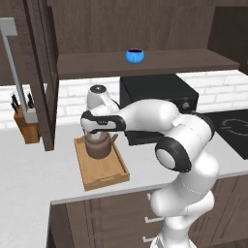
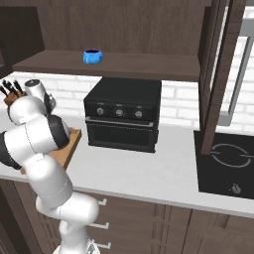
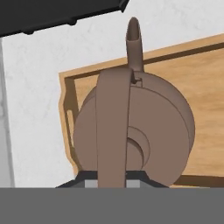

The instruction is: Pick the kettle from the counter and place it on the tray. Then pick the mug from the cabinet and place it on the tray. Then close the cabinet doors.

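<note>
The dark-brown kettle [image 1: 98, 147] sits low over the far end of the light-wood tray [image 1: 107, 175] on the counter [image 1: 34, 169]. Whether its base touches the wood I cannot tell. My gripper [image 1: 96, 133] points down from above it, shut on the kettle's arched handle [image 3: 113, 127]. In the hand view the kettle [image 3: 148, 131] lies inside the tray [image 3: 205, 83] near one rim, spout pointing away from me. The blue mug [image 1: 134, 55] stands on the shelf of the open cabinet [image 1: 160, 62], far above and to the right; the mug [image 2: 93, 56] also appears in the right base view.
A black oven [image 1: 160, 97] stands on the counter right of the tray. A knife block [image 1: 26, 123] is at the left, beside an open cabinet door [image 1: 44, 77]. Another open door [image 2: 218, 74] hangs at the right above a black cooktop [image 2: 225, 161].
</note>
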Controlling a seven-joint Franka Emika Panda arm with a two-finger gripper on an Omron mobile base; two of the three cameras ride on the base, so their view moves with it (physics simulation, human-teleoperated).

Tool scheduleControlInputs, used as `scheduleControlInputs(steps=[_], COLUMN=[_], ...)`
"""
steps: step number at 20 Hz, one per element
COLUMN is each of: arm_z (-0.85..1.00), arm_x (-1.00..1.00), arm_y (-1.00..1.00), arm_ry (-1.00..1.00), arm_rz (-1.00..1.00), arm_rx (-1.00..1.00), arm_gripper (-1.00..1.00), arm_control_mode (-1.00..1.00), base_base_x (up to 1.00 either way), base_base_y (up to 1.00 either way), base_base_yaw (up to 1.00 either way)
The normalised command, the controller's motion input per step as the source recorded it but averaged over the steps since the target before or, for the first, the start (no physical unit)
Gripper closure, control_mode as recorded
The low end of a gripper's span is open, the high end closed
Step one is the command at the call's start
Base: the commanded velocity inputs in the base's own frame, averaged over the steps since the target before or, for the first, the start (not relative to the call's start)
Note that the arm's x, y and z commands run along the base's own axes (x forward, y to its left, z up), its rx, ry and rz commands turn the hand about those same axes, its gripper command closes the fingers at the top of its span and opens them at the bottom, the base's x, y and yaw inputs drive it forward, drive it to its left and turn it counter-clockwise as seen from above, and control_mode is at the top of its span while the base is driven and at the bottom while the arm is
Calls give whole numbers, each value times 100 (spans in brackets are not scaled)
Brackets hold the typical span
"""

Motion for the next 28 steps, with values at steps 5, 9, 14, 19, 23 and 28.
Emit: scheduleControlInputs(steps=[5,9,14,19,23,28], arm_z=[-36,-37,-22,-12,-7,0], arm_x=[0,0,-1,-4,-7,-20], arm_y=[7,8,3,0,0,0], arm_ry=[0,0,0,0,0,-1], arm_rz=[-3,-2,-3,-1,-2,-4], arm_rx=[0,0,0,0,0,0], arm_gripper=[100,-100,-100,-100,-100,-100], arm_control_mode=[-100,-100,-100,-100,-100,-100], base_base_x=[0,0,0,0,0,0], base_base_y=[0,0,0,0,0,0], base_base_yaw=[0,0,0,0,0,0])
